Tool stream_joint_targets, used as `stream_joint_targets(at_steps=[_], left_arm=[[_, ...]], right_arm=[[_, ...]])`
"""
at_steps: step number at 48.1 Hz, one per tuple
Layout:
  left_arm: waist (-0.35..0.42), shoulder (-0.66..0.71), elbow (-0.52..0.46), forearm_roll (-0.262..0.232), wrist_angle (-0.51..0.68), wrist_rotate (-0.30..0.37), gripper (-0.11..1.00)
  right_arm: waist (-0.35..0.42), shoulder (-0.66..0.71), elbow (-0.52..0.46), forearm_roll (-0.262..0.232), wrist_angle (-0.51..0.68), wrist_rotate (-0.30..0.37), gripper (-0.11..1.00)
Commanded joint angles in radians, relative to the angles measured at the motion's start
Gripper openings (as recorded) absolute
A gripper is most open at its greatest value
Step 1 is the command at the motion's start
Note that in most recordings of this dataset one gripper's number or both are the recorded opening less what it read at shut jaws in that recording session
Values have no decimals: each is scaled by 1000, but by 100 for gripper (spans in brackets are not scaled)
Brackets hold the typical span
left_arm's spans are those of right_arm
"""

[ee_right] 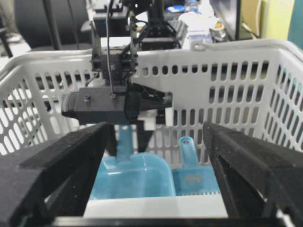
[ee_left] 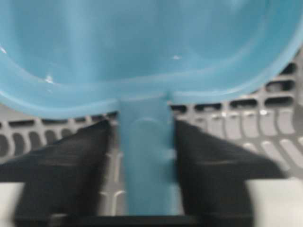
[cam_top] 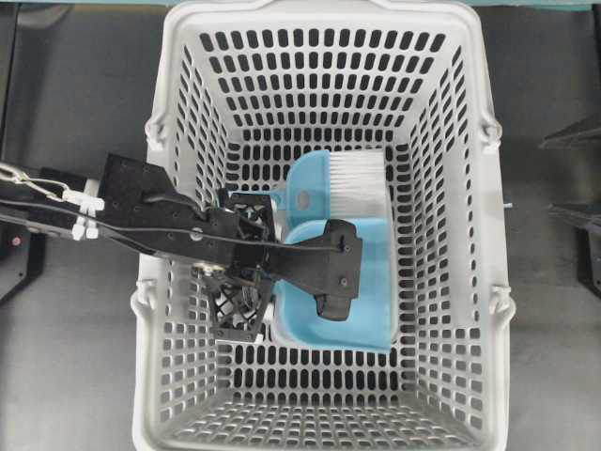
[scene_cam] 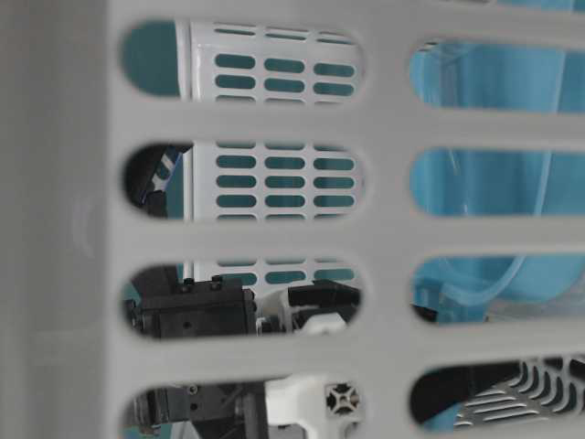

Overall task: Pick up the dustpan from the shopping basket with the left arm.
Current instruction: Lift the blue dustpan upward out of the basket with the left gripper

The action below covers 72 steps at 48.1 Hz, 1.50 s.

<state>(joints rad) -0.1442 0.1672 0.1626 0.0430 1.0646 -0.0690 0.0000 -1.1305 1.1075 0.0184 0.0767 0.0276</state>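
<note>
The light blue dustpan (cam_top: 368,303) lies on the floor of the grey shopping basket (cam_top: 490,197), tray to the right, next to the brush. My left gripper (cam_top: 276,282) reaches in from the left, and its arm hides the handle from above. In the left wrist view the black fingers (ee_left: 213,165) straddle the thin dustpan handle (ee_left: 147,156). The right finger touches it and a narrow gap shows at the left finger. The right wrist view shows the left gripper (ee_right: 124,135) over the dustpan (ee_right: 132,182). My right gripper (ee_right: 155,130) is open and empty outside the basket's rim (ee_right: 151,206).
A blue hand brush with white bristles (cam_top: 343,183) lies just behind the dustpan, its handle also pointing left; it also shows in the right wrist view (ee_right: 194,182). The slotted basket walls (scene_cam: 292,119) close in on all sides. Dark table surrounds the basket.
</note>
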Motion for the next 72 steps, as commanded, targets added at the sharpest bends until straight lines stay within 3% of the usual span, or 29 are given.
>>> stream_joint_targets(at_steps=[1,32,53,72], left_arm=[[-5,-25,-14,2,-3,8,29],[38,-293,-115,2,-6,2,28],[49,-408,-32,2,-184,8,28],[54,-439,6,2,-215,8,28]], right_arm=[[-2,3,-9,-2,-5,2,76],[-2,-12,-2,-2,-5,6,76],[-2,-20,2,-2,-5,8,76],[-2,-20,2,0,-5,8,76]])
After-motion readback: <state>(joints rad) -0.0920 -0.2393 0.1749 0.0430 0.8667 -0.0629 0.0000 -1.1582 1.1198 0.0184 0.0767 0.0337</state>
